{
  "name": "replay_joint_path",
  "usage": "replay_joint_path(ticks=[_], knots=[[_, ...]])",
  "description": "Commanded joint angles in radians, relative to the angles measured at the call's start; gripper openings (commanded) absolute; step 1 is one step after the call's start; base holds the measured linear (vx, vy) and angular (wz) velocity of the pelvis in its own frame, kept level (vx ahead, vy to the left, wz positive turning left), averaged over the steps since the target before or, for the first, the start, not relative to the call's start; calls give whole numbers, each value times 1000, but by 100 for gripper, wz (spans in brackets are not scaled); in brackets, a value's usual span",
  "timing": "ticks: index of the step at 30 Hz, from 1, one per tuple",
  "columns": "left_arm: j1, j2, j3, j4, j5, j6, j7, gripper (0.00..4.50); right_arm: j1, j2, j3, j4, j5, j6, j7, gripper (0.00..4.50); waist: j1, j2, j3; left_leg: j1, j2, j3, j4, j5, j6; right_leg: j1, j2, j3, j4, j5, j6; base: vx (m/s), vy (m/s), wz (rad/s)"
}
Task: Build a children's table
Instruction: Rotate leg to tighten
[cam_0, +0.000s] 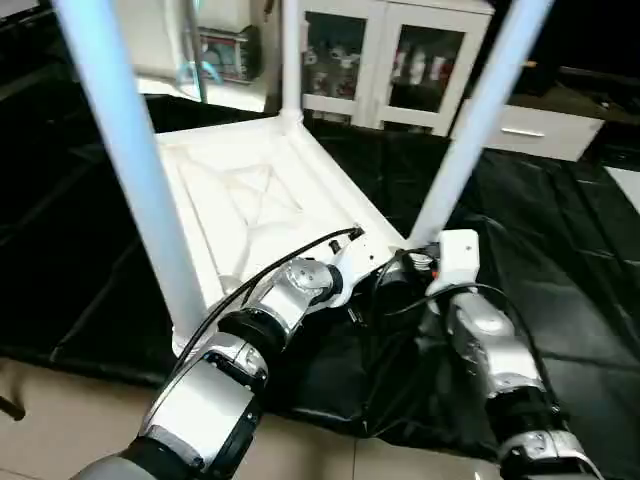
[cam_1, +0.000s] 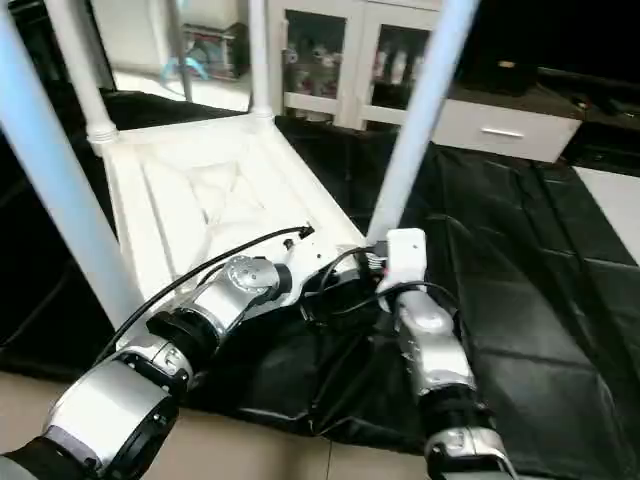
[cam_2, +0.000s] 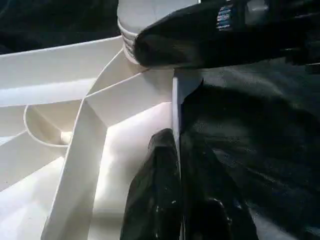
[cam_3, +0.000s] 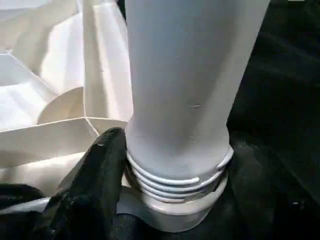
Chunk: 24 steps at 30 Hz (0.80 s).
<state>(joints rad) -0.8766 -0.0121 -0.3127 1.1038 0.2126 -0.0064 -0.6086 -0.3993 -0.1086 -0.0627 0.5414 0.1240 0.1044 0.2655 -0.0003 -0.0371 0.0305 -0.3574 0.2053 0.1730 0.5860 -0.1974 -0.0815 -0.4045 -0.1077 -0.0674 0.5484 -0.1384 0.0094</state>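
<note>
The white tabletop lies upside down on the black mat, its X-ribbed underside facing up. Several white legs stand upright in its corner sockets, among them the near left leg and the near right leg. My right gripper is open around the near right leg at its ribbed end, just above the socket. One finger is beside the ribs and the other is hidden behind the leg. My left gripper is shut on the tabletop's thin rim close beside that corner.
A black mat covers the work table under the children's table, with light bare floor at its near edge. A white cabinet with glass doors and a low white drawer unit stand behind. Black cables loop over both wrists.
</note>
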Motion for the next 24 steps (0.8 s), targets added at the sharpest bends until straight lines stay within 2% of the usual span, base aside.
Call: replay_joint_path(ticks=[1, 3, 4, 5, 6, 8, 9, 10, 12, 13, 15, 16, 18, 19, 21, 22, 24], knots=[[5, 27, -18, -15, 18, -3, -34, 0, 2, 5, 64, -86, 30, -25, 97, 361, 5, -8, -45, -6, 15, -2, -90, -344, 59, 41, -31, 19, -62, -396, -161, 0, 0, 0], [22, 45, -25, -48, 13, 5, -81, 0, 13, -18, 59, -111, 35, -24, 110, 376, 3, -1, -49, -14, 15, -7, -91, -319, 46, 47, -36, 18, -60, -409, -148, 0, 0, 0], [77, 102, -61, -148, 4, 0, -235, 0, 38, -88, 55, -172, 52, 16, 183, 385, 9, -7, -52, -9, 18, -2, -86, -280, 57, 41, -34, 23, -55, -341, -168, 0, 0, 0], [99, 124, -75, -186, 1, -7, -294, 0, 47, -115, 55, -193, 59, 36, 216, 391, 12, -8, -54, -9, 20, -1, -83, -258, 65, 44, -34, 25, -47, -297, -183, 0, 0, 0], [119, 146, -91, -219, -1, -15, -346, 0, 55, -142, 59, -209, 70, 58, 264, 391, 15, -5, -53, -7, 21, 5, -79, -225, 85, 39, -31, 28, -39, -231, -215, 0, 0, 0], [171, 204, -128, -303, -14, -43, -473, 0, 76, -214, 74, -253, 104, 106, 398, 419, 22, -3, -56, -8, 24, 6, -75, -188, 112, 48, -30, 28, -25, -151, -255, 60, -13, 2], [194, 228, -138, -344, -29, -40, -524, 0, 89, -249, 80, -276, 116, 113, 461, 425, 25, -2, -57, -7, 23, 9, -71, -169, 121, 47, -29, 29, -21, -119, -263, 63, -6, 2], [215, 251, -145, -385, -47, -40, -567, 0, 104, -288, 86, -303, 138, 122, 536, 437, 35, 2, -58, 0, 26, 13, -68, -140, 140, 43, -28, 30, -11, -42, -293, 56, -4, 2], [234, 274, -152, -422, -68, -53, -613, 0, 122, -329, 96, -333, 161, 135, 611, 445, 42, 0, -58, 2, 25, 14, -66, -132, 144, 45, -28, 31, -6, -22, -302, 28, -2, 1], [255, 299, -157, -462, -85, -45, -655, 0, 152, -391, 113, -378, 194, 162, 709, 445, 51, -1, -51, 6, 27, 18, -69, -146, 144, 42, -28, 34, -9, -38, -303, 0, 0, 0], [271, 314, -157, -487, -98, -41, -684, 0, 186, -454, 133, -425, 231, 203, 801, 445, 58, -6, -50, 10, 30, 18, -70, -172, 136, 44, -29, 35, -11, -77, -291, 0, 0, 0], [286, 325, -151, -516, -111, -34, -713, 0, 220, -516, 161, -472, 262, 244, 891, 445, 64, -7, -45, 11, 31, 19, -74, -209, 123, 45, -30, 36, -16, -138, -272, 0, 0, 0], [292, 328, -149, -530, -118, -30, -727, 0, 226, -531, 168, -483, 268, 255, 916, 445, 63, -9, -44, 5, 31, 18, -77, -230, 108, 47, -33, 36, -19, -191, -253, 0, 0, 0], [295, 332, -149, -541, -121, -18, -738, 0, 229, -535, 178, -481, 258, 244, 935, 445, 58, -13, -40, 4, 30, 16, -82, -283, 78, 42, -36, 35, -31, -312, -208, 0, 0, 0], [296, 338, -154, -551, -126, -11, -750, 0, 225, -528, 189, -468, 239, 222, 945, 445, 58, -12, -39, 10, 30, 15, -83, -305, 59, 35, -38, 36, -41, -377, -187, 0, 0, 0], [296, 342, -158, -555, -124, -9, -753, 0, 220, -521, 195, -460, 231, 215, 946, 445, 57, -13, -41, 11, 31, 14, -83, -308, 45, 33, -37, 37, -41, -392, -178, 0, 0, 0], [295, 351, -164, -558, -116, -7, -755, 0, 201, -505, 212, -444, 216, 194, 946, 445, 58, -11, -43, 11, 29, 14, -83, -293, 37, 32, -34, 38, -38, -362, -177, 0, 0, 0]])
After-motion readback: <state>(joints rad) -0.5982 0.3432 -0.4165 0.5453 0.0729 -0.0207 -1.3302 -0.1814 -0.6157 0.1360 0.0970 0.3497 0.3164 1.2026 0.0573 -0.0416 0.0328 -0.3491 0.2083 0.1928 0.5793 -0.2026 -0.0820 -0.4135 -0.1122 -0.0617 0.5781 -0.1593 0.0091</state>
